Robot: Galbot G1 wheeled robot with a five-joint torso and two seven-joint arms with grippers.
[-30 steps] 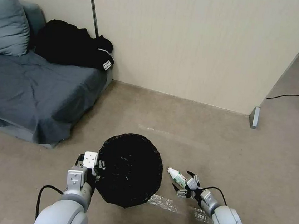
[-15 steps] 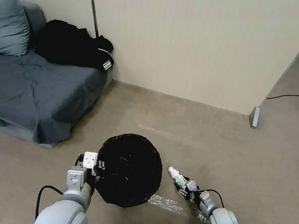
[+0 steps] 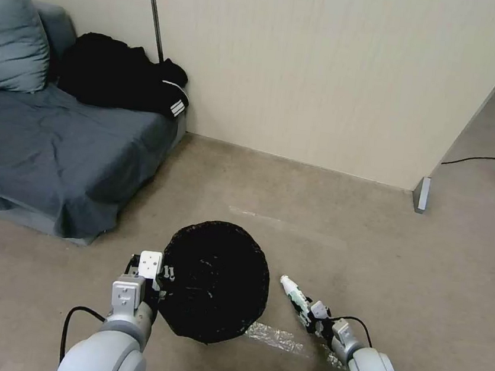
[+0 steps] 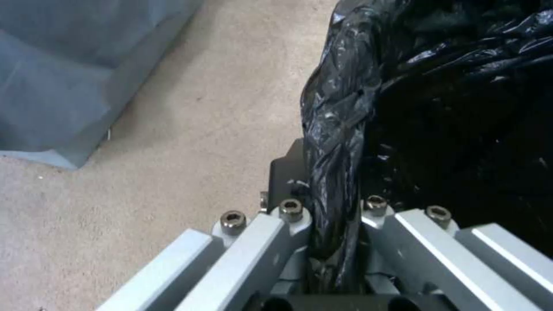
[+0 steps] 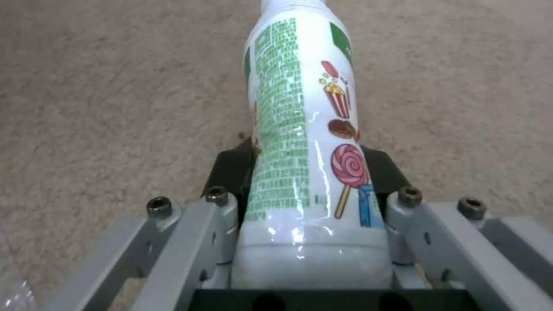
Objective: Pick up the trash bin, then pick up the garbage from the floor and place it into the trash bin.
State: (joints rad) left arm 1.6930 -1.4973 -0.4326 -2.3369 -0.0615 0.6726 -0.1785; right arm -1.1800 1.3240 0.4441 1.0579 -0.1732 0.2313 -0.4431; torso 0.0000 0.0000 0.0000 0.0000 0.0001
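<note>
The trash bin (image 3: 214, 280), its rim wrapped in a black bag, stands on the carpet in front of me. My left gripper (image 3: 155, 287) is shut on the bin's near-left rim; the left wrist view shows the bag-covered rim (image 4: 337, 129) pinched between the fingers of the left gripper (image 4: 334, 207). Just right of the bin lies the garbage, a white bottle (image 3: 294, 289) with a green label, flat on the floor. Low over the carpet, my right gripper (image 3: 308, 313) is shut on the bottle's base end. In the right wrist view the bottle (image 5: 300, 108) sits between the two fingers of the right gripper (image 5: 308, 172).
A low bed with a grey sheet (image 3: 54, 151), a pillow and a black jacket (image 3: 117, 72) fills the left side. A beige partition wall (image 3: 332, 70) stands behind the bin. Clear plastic film (image 3: 278, 336) lies near the bin's front. A black cable (image 3: 489, 158) crosses the floor at the far right.
The right gripper's fingers, spread wide around the bottle a second ago, have come together on it, and the arm has drawn slightly nearer. The left arm and the bin have stayed still.
</note>
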